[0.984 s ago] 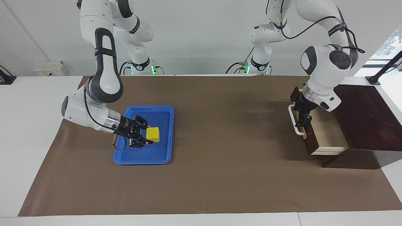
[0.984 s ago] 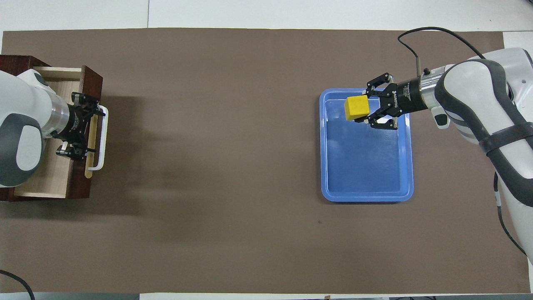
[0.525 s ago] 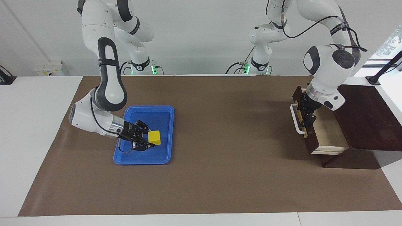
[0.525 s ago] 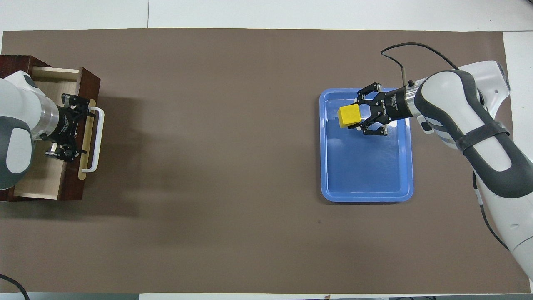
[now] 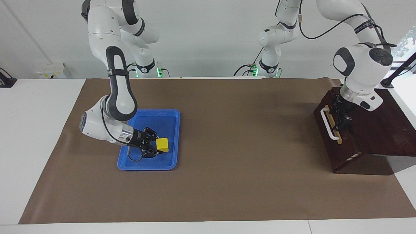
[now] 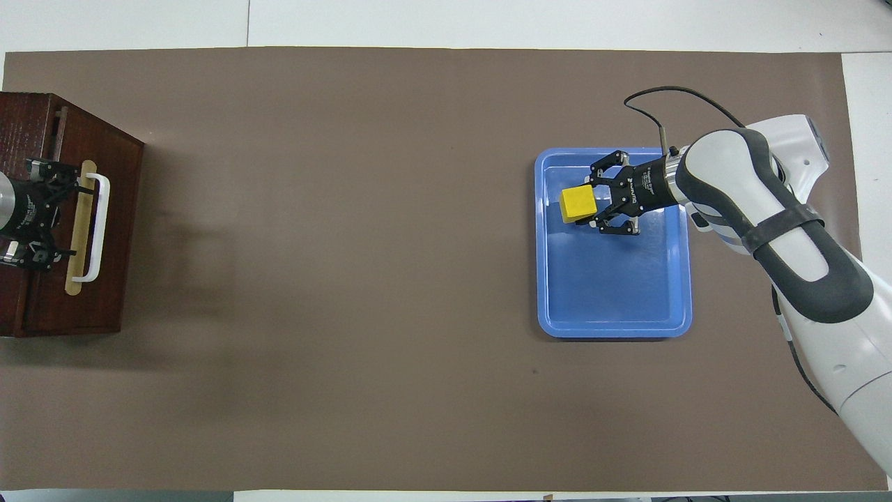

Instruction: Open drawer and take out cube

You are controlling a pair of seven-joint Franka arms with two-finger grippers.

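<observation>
The yellow cube point(image 5: 162, 145) point(image 6: 578, 204) is between the fingers of my right gripper point(image 5: 155, 149) point(image 6: 594, 203), held low over the blue tray point(image 5: 169, 117) point(image 6: 613, 307), in the tray's half farther from the robots. The dark brown drawer point(image 5: 336, 143) point(image 6: 111, 279) is pushed in almost flush with its cabinet, so its pale inside is mostly hidden. My left gripper point(image 5: 340, 117) point(image 6: 66, 219) is open, over the top edge of the drawer front, just cabinet-side of the white handle point(image 5: 327, 125) point(image 6: 99, 226).
The dark wooden cabinet point(image 5: 383, 130) point(image 6: 28, 118) stands at the left arm's end of the table. The brown mat point(image 5: 243, 146) point(image 6: 348, 244) covers the table between the cabinet and the tray.
The drawer has slid from open to nearly shut, with my left gripper moving along with its front. My right gripper has lowered the cube toward the tray floor.
</observation>
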